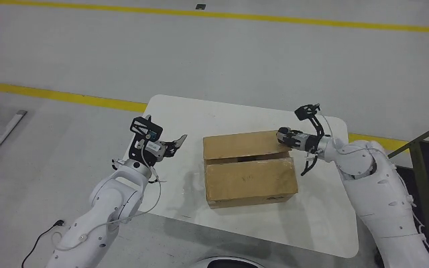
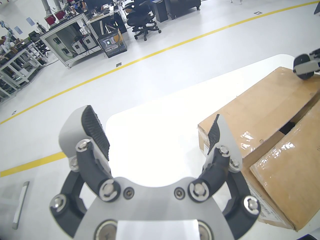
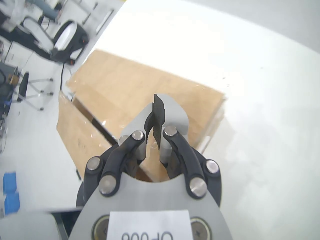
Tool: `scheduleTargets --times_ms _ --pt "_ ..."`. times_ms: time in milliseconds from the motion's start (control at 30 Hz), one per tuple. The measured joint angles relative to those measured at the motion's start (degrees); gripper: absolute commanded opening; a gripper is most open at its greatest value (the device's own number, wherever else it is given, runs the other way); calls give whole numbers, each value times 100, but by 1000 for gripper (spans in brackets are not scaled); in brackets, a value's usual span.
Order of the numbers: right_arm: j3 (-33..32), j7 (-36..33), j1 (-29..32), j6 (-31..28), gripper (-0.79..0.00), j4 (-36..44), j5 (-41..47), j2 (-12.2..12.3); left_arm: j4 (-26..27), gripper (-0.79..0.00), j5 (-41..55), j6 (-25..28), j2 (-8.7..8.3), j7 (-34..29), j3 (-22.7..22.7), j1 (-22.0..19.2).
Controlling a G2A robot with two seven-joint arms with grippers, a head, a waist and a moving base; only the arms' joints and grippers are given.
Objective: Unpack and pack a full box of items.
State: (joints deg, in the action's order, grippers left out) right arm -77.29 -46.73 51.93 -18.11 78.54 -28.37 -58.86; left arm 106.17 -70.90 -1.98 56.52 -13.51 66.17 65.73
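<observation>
Right tool (image 3: 156, 108), pinched shut over brown cardboard box (image 1: 249, 179): hook far flap (image 1: 241, 145) gently; brace with wide-spread left tool (image 2: 152, 121).

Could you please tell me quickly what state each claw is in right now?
Left claw: open, empty.
Right claw: shut, holding nothing, at the brown cardboard box.

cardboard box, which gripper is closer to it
Right. The right gripper sits shut at the far right corner of the box; the left gripper hangs open off its left end.
</observation>
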Motion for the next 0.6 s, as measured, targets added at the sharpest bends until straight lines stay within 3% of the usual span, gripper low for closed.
scheduleTargets --times_ms 200,233,267,300,333,600 --pt "-634 559 946 1713 -785 1259 -1185 121 -125 0 -37 201 22 -8 -40 100" --pt "-743 621 1169 1995 -785 1501 -1319 133 -179 -92 -90 263 29 -12 -62 106" --pt "-830 662 1334 2186 -785 1661 -1381 140 -221 -422 -123 307 36 -9 -82 110" --pt "-910 698 1497 2365 -785 1813 -1456 147 -264 -560 -148 341 43 1 -100 112" --pt "-991 737 1709 2542 -785 2014 -1539 153 -326 -785 -184 375 54 18 -126 117" --pt "-1235 942 2639 2439 -785 2617 -1282 148 -664 -785 -155 682 136 135 -332 177"
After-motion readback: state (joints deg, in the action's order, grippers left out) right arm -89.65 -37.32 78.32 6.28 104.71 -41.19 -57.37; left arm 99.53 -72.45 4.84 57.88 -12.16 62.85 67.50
